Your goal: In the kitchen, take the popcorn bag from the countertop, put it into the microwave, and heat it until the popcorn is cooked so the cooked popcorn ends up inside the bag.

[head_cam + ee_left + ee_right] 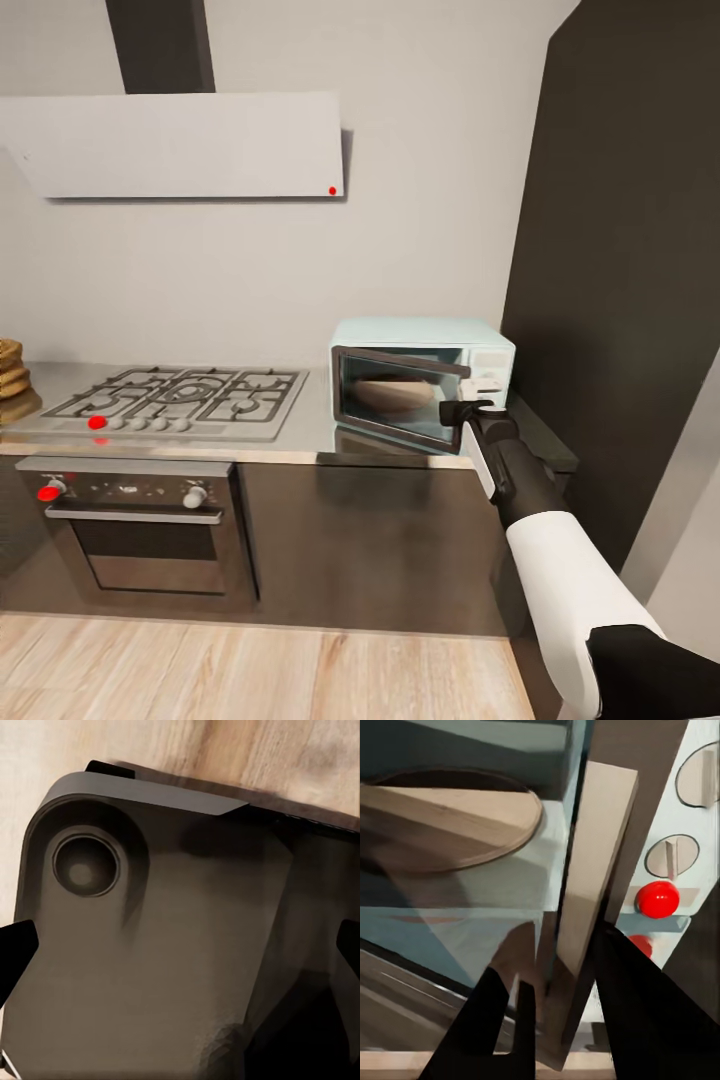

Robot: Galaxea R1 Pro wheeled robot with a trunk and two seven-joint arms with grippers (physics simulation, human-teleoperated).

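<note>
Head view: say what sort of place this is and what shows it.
A home kitchen, simulated. A gas hob sits in a steel countertop over a built-in oven, under a flat white hood; a pale blue microwave stands beside it.

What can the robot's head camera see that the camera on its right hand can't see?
Head view alone: the gas hob, the white hood, the steel oven, the wooden floor and the whole blue microwave on the countertop.

Right wrist view alone: a close look at the microwave's round red light and two knobs.

Both: the microwave, its door handle and the right gripper at the door.
</note>
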